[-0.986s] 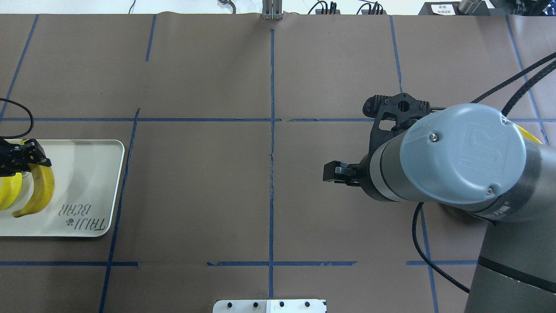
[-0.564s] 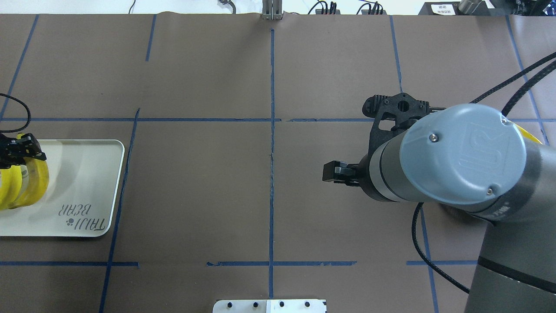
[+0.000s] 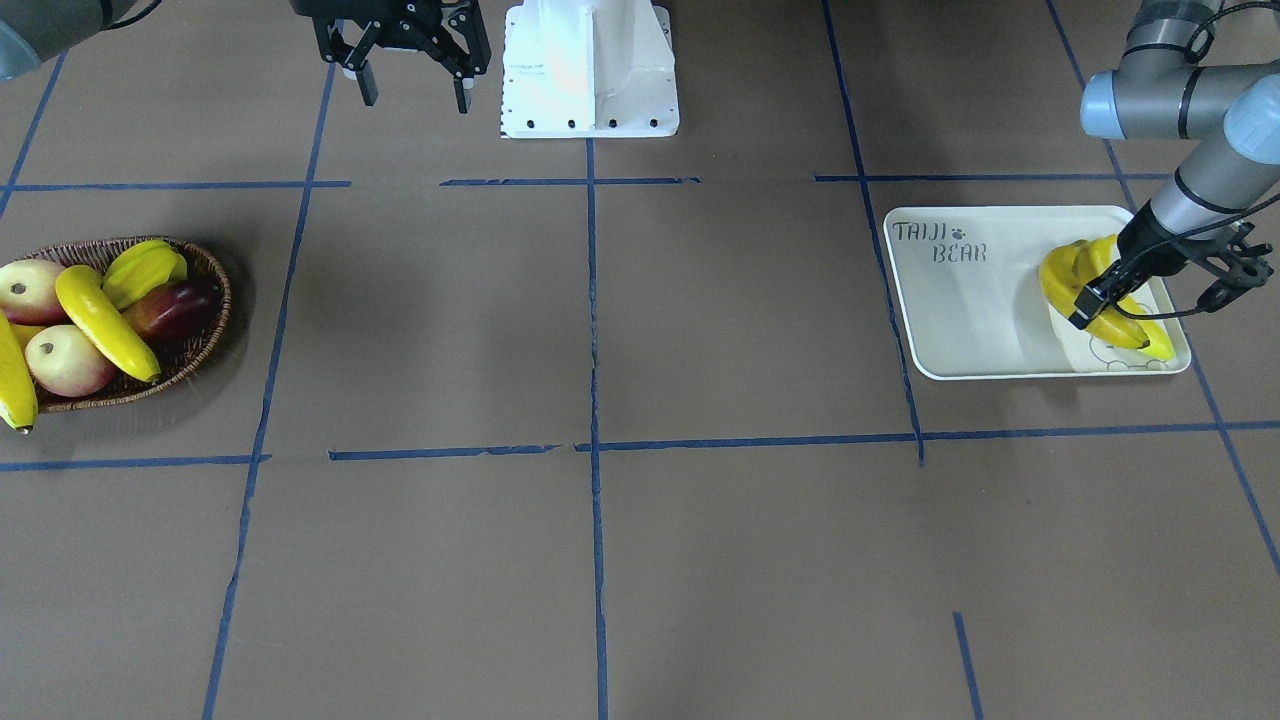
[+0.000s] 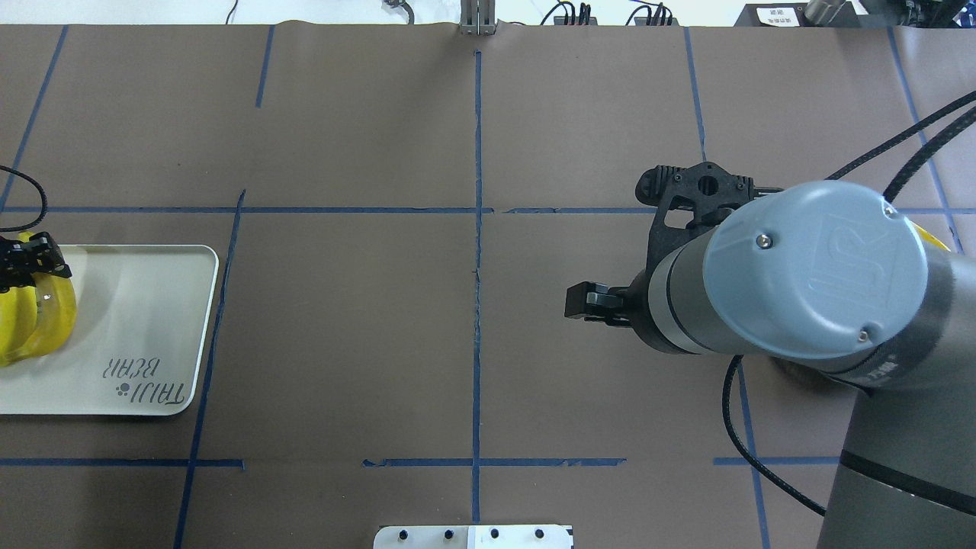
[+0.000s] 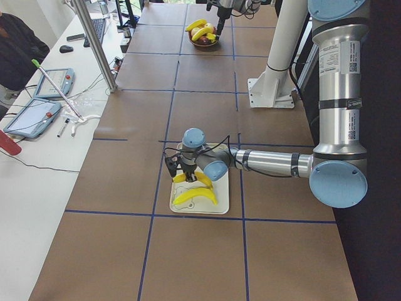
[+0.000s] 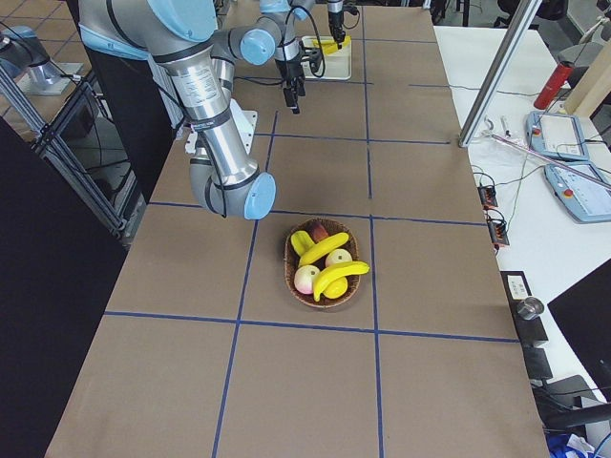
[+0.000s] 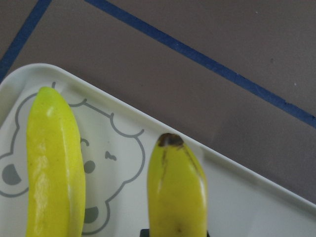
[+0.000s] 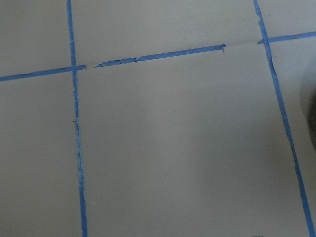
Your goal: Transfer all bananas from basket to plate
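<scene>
My left gripper (image 3: 1088, 300) is shut on a yellow banana (image 3: 1058, 276) low over the off-white plate (image 3: 960, 310). The left wrist view has that banana (image 7: 177, 192) at bottom centre. A second banana (image 7: 52, 163) lies on the plate (image 7: 247, 202) beside it, over the bear print. The wicker basket (image 3: 205, 345) sits far off on the other side. It holds one banana (image 3: 105, 320) across the fruit and another banana (image 3: 12, 385) at its outer rim. My right gripper (image 3: 412, 92) hangs open and empty near the robot base, away from the basket.
A ridged yellow-green star fruit (image 3: 145, 270), two pink-cream apples (image 3: 65, 365) and a dark red fruit (image 3: 175, 308) share the basket. The white robot base (image 3: 590, 70) stands at mid-table. Blue tape lines cross the brown table. Tablets and cables lie along the far edge (image 5: 37, 113).
My left gripper has carried the banana further across the plate, closer to the banana lying there. The right arm has barely moved.
</scene>
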Controlling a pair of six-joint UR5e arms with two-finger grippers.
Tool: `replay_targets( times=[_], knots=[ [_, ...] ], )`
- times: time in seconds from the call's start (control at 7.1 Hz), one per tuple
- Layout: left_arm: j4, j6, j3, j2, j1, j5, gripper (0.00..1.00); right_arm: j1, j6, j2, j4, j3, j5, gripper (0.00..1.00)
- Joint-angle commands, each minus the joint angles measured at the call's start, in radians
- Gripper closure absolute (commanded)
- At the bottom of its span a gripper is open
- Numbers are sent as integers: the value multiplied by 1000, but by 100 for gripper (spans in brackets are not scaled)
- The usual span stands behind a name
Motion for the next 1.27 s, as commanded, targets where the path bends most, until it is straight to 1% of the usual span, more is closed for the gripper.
replay_targets(
  times=[0.0, 0.14, 0.28, 0.42, 0.56, 0.7, 0.85, 0.99, 1.13],
  knots=[
    [-3, 2, -13, 10, -1, 14, 0, 1, -3, 1, 0, 6, 5, 0],
    [-2, 5, -29, 10, -1, 5, 0, 0, -5, 1, 1, 9, 11, 0],
    [13, 5, -78, 10, -1, -7, 0, 8, -32, 1, 2, 9, 15, 0],
    [30, 2, -143, 6, -27, -115, 0, 36, -84, -7, 0, 11, 17, 0],
    [70, 2, -192, -19, -76, -169, 0, 57, -154, -39, -2, 29, 18, 0],
    [116, -2, -232, -67, -75, -170, 0, 73, -200, -112, 0, 71, 20, 0],
    [218, -3, -261, -135, -66, -168, 0, 124, -292, -149, -2, 87, 56, 0],
    [325, -9, -286, -228, -57, -168, 0, 186, -408, -175, 0, 81, 105, 0],
    [442, -12, -306, -311, 1, -161, 0, 242, -511, -204, -2, 72, 138, 0]
  ],
)
